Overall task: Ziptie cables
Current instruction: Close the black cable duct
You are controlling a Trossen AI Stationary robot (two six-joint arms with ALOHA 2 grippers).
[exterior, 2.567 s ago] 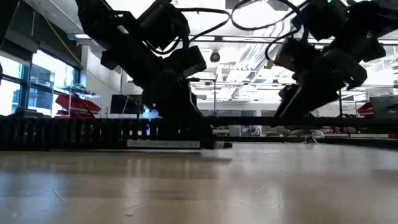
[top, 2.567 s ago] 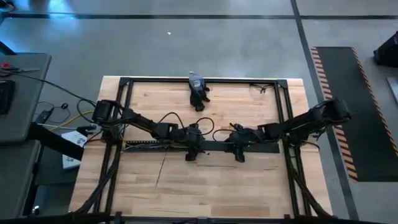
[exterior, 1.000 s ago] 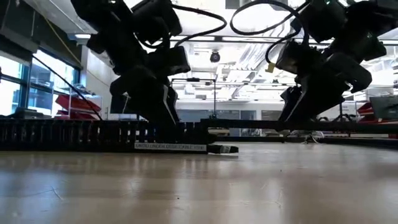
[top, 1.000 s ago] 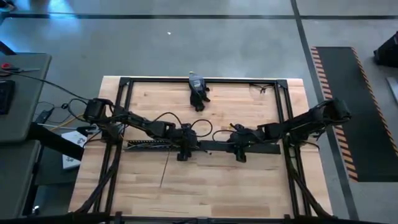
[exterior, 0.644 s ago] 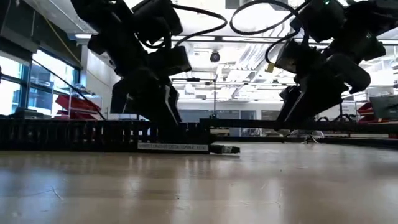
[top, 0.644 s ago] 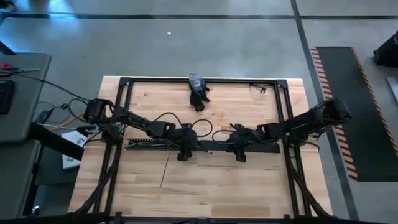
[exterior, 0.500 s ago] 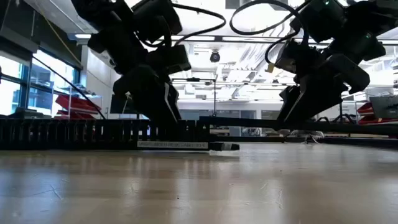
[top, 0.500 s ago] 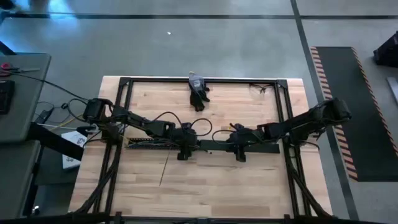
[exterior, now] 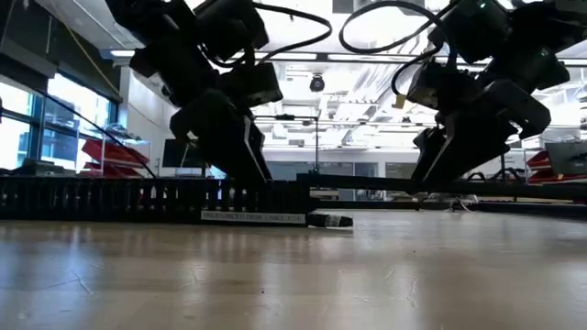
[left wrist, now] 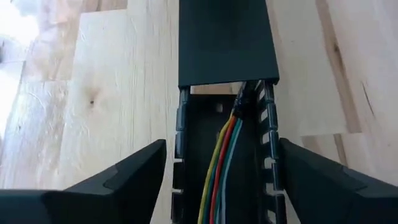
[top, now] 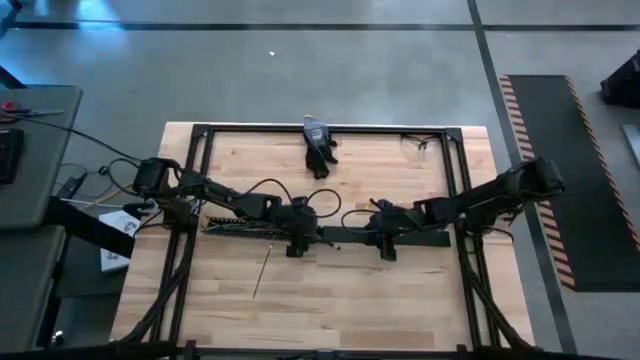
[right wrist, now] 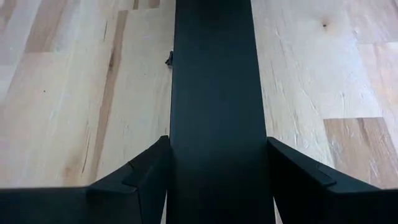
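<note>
Left gripper [left wrist: 221,180] spread wide astride the open comb-edged duct [left wrist: 186,134], coloured cables [left wrist: 219,162] lying inside it, right gripper [right wrist: 217,171] parted astride the flat lid [right wrist: 211,81]

In the left wrist view the cables [left wrist: 219,167] run out past the picture's edge and vanish under the flat black lid [left wrist: 227,40], so their full length stays hidden. From the high view they are too small to make out, possibly masked by the left gripper [top: 295,243].
</note>
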